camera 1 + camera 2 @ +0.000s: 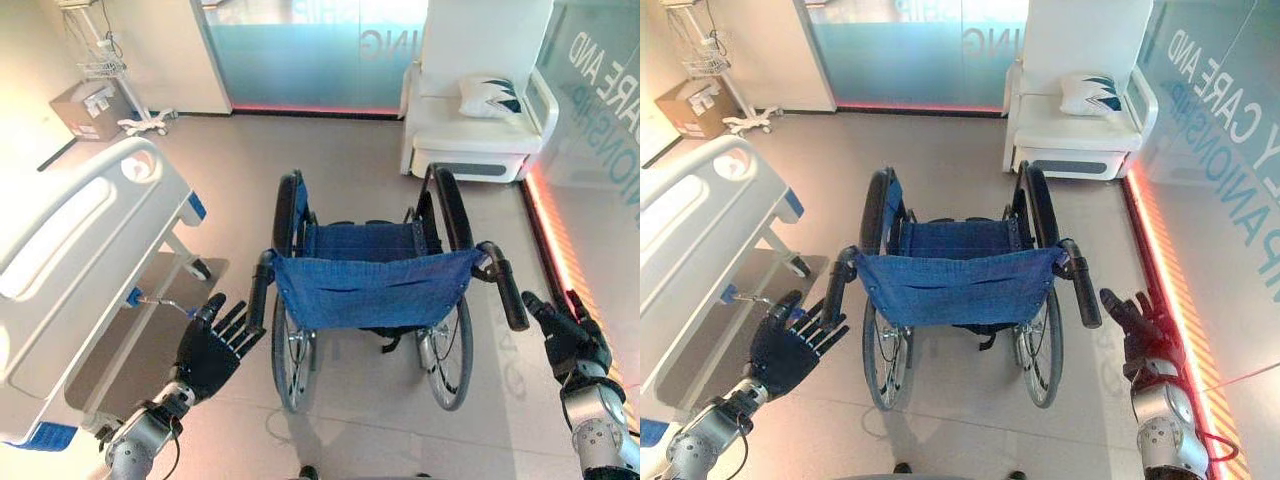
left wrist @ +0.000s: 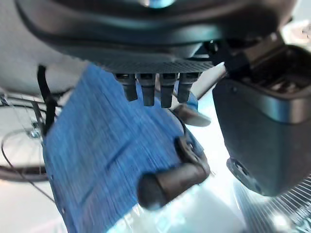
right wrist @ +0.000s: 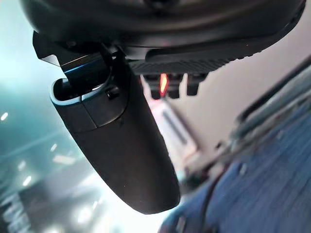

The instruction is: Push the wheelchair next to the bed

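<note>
The wheelchair (image 1: 370,290) stands on open floor, its blue back facing the robot and its push handles pointing back toward it; the bed (image 1: 80,260) lies to its left, near but apart. The left hand (image 1: 212,345) is open, fingers spread, just beside the left push handle (image 1: 260,290) and not touching it. The right hand (image 1: 560,335) is also open, fingers extended, just outside the right push handle (image 1: 505,285), with a gap between. Neither handle is gripped. Judgement: each handle lies inboard of its hand; the left hand appears slightly nearer.
</note>
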Motion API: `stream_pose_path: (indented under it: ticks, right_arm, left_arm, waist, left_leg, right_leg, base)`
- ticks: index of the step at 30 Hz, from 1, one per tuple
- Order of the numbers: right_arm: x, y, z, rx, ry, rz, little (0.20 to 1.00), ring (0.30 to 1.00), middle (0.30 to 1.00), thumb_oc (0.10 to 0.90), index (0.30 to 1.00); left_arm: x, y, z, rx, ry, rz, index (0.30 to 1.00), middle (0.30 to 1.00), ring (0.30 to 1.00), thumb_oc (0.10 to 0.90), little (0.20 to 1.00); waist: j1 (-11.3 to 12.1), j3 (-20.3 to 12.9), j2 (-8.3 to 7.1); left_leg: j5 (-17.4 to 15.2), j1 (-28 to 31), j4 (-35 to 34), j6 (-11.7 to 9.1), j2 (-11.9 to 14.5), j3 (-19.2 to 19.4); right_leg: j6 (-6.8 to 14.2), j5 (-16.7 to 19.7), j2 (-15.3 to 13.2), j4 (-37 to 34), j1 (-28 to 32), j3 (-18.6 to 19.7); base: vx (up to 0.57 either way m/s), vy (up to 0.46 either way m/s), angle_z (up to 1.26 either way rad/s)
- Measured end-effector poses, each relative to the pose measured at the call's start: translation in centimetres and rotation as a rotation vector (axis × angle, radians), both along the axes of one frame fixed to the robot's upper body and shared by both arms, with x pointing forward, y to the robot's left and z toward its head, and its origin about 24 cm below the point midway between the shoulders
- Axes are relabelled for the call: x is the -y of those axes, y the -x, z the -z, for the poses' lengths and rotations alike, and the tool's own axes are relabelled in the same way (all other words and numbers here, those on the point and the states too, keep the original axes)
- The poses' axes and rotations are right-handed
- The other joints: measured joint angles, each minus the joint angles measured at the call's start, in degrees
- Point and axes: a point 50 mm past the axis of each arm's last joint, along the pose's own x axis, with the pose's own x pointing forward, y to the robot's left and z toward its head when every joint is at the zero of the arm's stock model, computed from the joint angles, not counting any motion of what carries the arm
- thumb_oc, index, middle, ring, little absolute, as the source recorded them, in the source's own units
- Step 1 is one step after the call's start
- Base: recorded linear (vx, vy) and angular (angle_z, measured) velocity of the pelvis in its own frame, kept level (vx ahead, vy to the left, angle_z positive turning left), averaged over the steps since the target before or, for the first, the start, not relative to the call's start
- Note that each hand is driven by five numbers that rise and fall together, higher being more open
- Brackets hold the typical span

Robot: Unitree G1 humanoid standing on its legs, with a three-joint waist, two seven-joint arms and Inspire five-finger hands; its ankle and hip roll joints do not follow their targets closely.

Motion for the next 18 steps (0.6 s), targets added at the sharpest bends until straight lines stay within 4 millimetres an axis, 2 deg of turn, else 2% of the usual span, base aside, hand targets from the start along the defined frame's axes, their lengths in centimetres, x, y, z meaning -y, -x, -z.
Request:
stream_pose_path:
  ticks: [7,12,18]
  right_arm:
    - [-2.1,-0.9,-3.7,0.176,0.062,-0.177,0.9,0.9,0.9,0.8,0.9]
    - [-3.4,-1.2,-6.5,0.302,0.113,-0.266,0.9,0.9,0.9,0.8,0.9]
    - [-4.0,-1.1,-6.8,0.314,0.097,-0.328,0.9,0.9,0.9,0.8,0.9]
  left_arm:
    - [1.1,-0.6,-1.6,0.063,0.017,0.076,0.9,0.9,0.9,0.8,0.9]
    - [1.3,-0.6,-1.7,0.055,0.05,0.09,0.9,0.9,0.9,0.8,0.9]
    - [1.4,-0.2,-1.5,0.033,0.058,0.1,0.9,0.9,0.9,0.8,0.9]
  waist:
    - [-0.1,0.0,-0.06]
    - [0.0,0.0,-0.1]
    - [0.0,-0.3,-0.72]
  left_leg:
    - [0.0,-0.3,0.0,0.0,0.0,0.1]
    - [0.0,-0.3,0.0,0.0,0.0,0.1]
    - [0.0,-0.4,0.0,0.0,0.0,0.2]
  right_leg:
    - [0.0,0.1,0.1,-0.2,-0.3,0.0]
    - [0.0,0.1,0.0,-0.2,-0.3,0.0]
    - [0.0,0.1,0.0,-0.2,-0.3,-0.1]
  base:
    - [0.0,0.0,0.0]
    - [0.0,0.0,0.0]
    - [0.0,0.0,0.0]
